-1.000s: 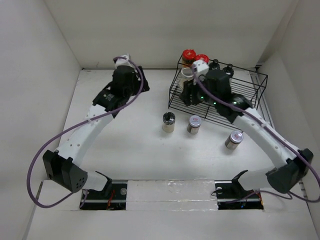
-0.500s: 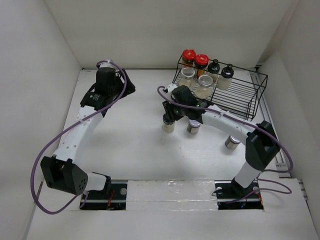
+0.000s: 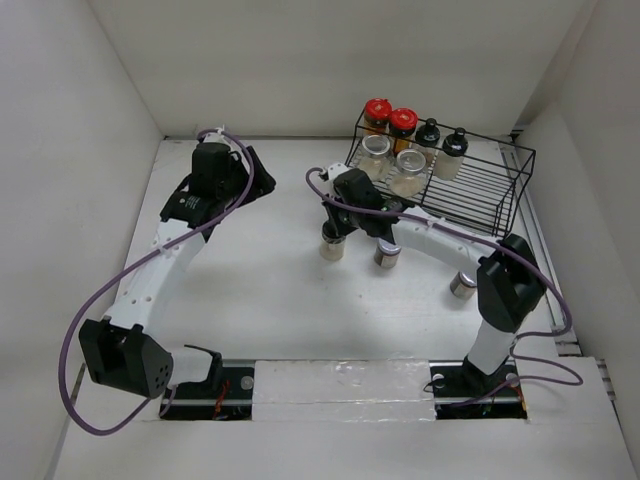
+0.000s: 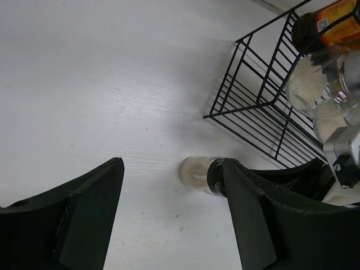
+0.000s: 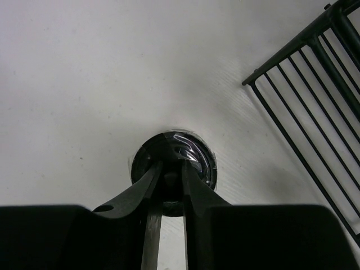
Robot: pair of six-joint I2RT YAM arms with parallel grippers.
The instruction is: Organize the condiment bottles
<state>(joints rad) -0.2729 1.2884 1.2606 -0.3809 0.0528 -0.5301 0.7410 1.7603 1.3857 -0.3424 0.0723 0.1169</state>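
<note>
Your left arm [image 3: 165, 250] and right arm [image 3: 450, 240] wear white link shells between black joint housings, each trailing a looping purple cable [image 3: 75, 320]. On the left gripper [image 4: 171, 166] you see broad matte-black wedge fingers [image 4: 90, 214]; on the right gripper [image 5: 169, 169], narrow tapered black ones.

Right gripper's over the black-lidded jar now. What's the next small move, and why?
Probably open the right gripper before lowering: its fingers sit close together directly above the black-lidded jar, whose lid looks wider than their gap. Opened, they could straddle the lid for a lift toward the wire rack.
</note>
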